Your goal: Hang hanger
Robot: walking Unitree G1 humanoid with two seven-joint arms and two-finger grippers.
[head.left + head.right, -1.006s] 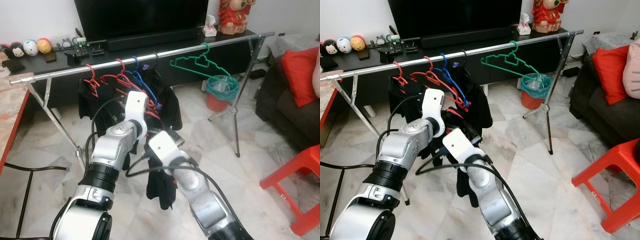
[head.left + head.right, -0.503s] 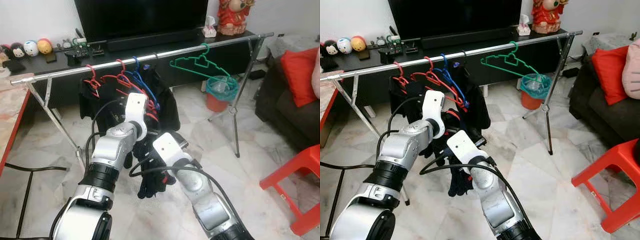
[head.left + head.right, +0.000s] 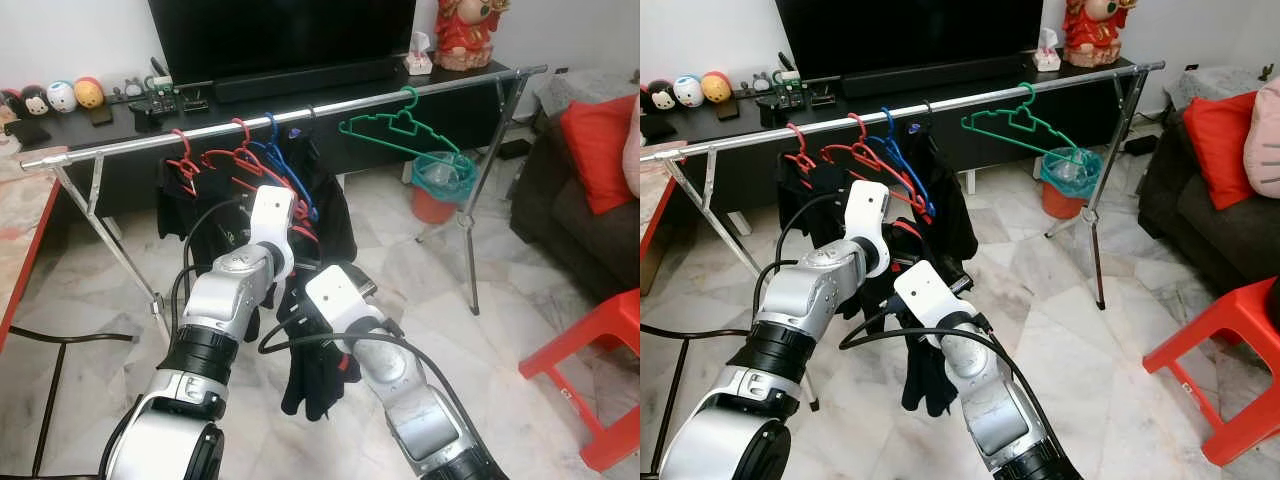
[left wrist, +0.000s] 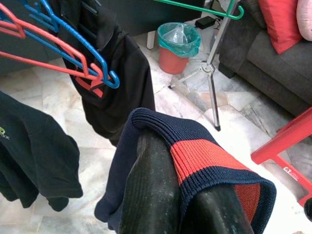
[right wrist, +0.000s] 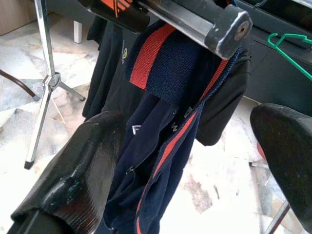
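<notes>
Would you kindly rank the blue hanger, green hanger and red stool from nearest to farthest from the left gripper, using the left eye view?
1. Blue hanger, on the rail just beyond the left gripper.
2. Green hanger, farther right along the rail.
3. Red stool, far right on the floor.

Rail (image 3: 330, 103): we find bare bar between black shirt (image 3: 330, 200) and green hanger (image 3: 400, 130), upper centre; left stretch crowded.

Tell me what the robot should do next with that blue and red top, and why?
Probably shut the right claw on the hanging top. The top's striped collar is draped over the left claw's fingers, and the open right claw already sits around the cloth.
</notes>
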